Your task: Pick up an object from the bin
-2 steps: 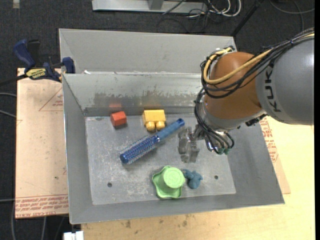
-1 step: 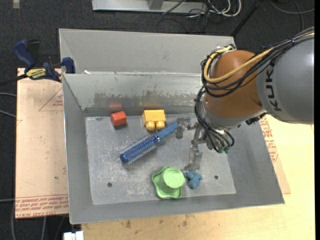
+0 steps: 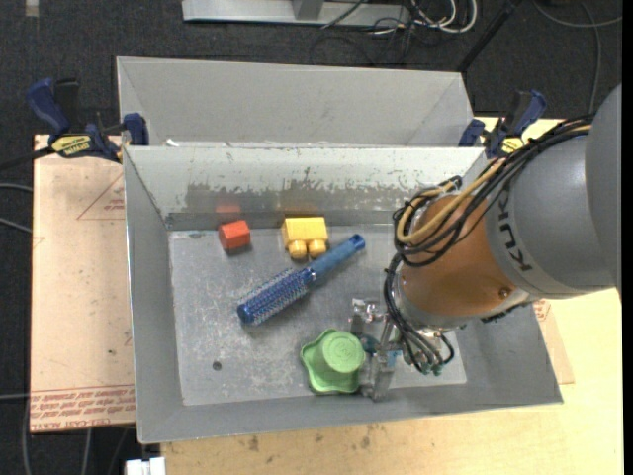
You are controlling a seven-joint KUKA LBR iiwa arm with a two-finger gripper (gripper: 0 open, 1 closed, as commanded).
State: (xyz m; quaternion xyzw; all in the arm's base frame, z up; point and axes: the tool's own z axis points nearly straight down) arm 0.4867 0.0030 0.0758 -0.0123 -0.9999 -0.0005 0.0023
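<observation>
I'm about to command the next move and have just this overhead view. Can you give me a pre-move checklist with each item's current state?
1. Gripper low at the bin's front, right beside the green round plastic lid-like thing: ok.
2. Green thing actually secured in the gripper: cannot tell, the wrist hides the contact.
3. Blue plastic hairbrush apart from the green thing, lying toward the back left: ok.
4. Small red cube and yellow toy block by the back wall, well away from the gripper: ok.
5. Room at the grey metal bin's front wall: not ok, the green thing lies close to it, so go gently.
</observation>
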